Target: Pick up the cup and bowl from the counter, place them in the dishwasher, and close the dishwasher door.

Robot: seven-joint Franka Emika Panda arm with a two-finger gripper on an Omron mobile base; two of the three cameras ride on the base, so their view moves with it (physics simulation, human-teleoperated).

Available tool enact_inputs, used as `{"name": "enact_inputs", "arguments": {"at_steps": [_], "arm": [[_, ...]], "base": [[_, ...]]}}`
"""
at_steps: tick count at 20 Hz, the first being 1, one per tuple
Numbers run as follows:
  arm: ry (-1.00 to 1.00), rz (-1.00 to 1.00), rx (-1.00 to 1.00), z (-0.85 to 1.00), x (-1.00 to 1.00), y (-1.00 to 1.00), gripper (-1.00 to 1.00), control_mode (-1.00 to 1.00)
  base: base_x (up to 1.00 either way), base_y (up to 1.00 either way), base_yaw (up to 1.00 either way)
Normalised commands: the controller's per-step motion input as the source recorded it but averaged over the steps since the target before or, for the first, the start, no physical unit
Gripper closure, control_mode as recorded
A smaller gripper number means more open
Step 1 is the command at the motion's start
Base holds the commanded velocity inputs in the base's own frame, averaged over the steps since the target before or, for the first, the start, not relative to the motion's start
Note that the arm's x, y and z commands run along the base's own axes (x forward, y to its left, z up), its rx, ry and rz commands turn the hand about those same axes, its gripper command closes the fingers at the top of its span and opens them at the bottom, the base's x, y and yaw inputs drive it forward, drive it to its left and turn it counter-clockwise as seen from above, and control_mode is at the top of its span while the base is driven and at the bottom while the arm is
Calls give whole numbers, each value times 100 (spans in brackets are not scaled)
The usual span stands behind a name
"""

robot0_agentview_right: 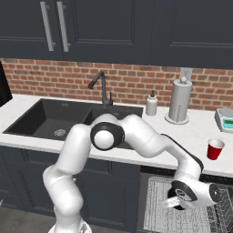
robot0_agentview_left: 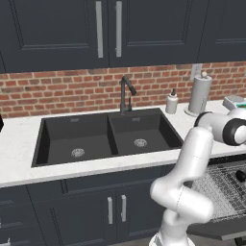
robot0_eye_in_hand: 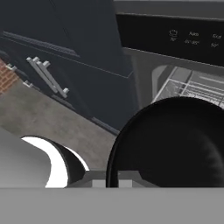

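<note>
A black bowl [robot0_eye_in_hand: 175,144] looms large in the hand view, and my gripper [robot0_eye_in_hand: 111,183] is shut on its near rim. Behind it are the dishwasher's dark control strip [robot0_eye_in_hand: 188,39] and the grey wire rack [robot0_eye_in_hand: 192,87]. In the right base view my gripper [robot0_agentview_right: 167,203] hangs low over the pulled-out rack [robot0_agentview_right: 157,216], below the counter [robot0_agentview_right: 191,136]. A red cup [robot0_agentview_right: 215,149] stands upright on the counter at the right, apart from the arm. The dishwasher door [robot0_agentview_left: 216,229] lies dropped open under the rack [robot0_agentview_left: 221,192].
A black double sink [robot0_agentview_left: 105,137] with a dark faucet [robot0_agentview_left: 126,93] sits in the worktop. A soap bottle [robot0_agentview_right: 151,103], a paper towel holder [robot0_agentview_right: 179,101] and a small scale [robot0_agentview_right: 225,119] stand along the brick wall. Navy cupboards [robot0_agentview_left: 115,211] flank the dishwasher.
</note>
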Motion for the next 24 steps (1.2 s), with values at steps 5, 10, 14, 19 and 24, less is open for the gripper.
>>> {"name": "enact_inputs", "arguments": {"at_steps": [5,10,14,19,24], "arm": [[-15,0,28,-7,7,0,100,-100],[-17,0,31,-10,4,0,100,-100],[-11,0,20,0,0,0,100,-100],[-2,0,0,-3,5,2,100,-100],[-14,-1,0,-25,13,5,100,-100]], "base": [[0,0,0],[0,0,0],[0,0,0],[0,0,0],[0,0,0]]}}
